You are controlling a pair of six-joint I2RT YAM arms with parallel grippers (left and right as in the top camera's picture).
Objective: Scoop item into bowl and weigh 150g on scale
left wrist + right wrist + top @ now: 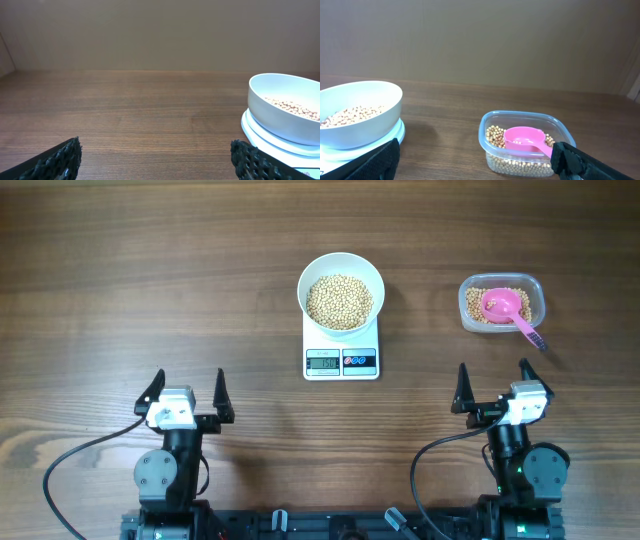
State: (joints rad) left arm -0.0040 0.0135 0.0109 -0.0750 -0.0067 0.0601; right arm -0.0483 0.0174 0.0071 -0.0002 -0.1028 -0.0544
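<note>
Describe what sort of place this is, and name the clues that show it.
Likely a robot lab workbench: a wood-grain table, a white bowl of soybeans on a digital kitchen scale, and the left gripper and right gripper, both open.

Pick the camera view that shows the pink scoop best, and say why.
Overhead: the whole scoop shows, cup lying on the beans in the tub, handle reaching over the rim. The right wrist view shows the cup larger, but a finger hides the handle's end. The left wrist view misses it.
</note>
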